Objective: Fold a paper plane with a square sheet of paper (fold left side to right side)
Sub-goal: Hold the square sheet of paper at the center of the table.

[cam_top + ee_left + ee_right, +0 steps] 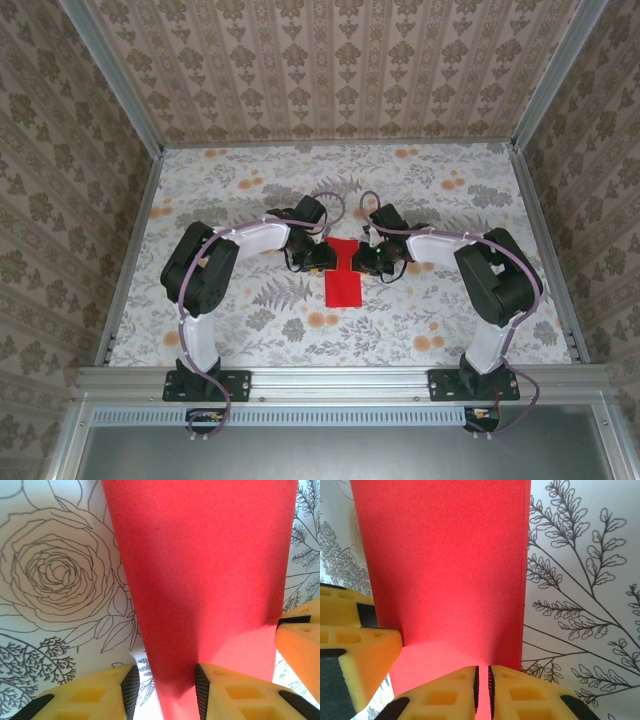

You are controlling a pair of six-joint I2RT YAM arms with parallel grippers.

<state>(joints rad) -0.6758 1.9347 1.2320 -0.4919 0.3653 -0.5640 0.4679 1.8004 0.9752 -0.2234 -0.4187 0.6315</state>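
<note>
On table (450, 300) centre, red paper sheet (342, 290) (partly hidden mid-length), left fingers (85, 697) spread, right fingers (445, 695) nearly shut over it

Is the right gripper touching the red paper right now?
Touching. The right wrist view shows the right gripper nearly shut, its two fingers over the flat red paper, which shows through the thin slit between them.

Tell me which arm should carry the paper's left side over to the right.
Left, probably. The left gripper sits at the left side of the square sheet of paper, jaws open astride its edge; the right gripper is nearly shut over the sheet and could anchor it.
</note>
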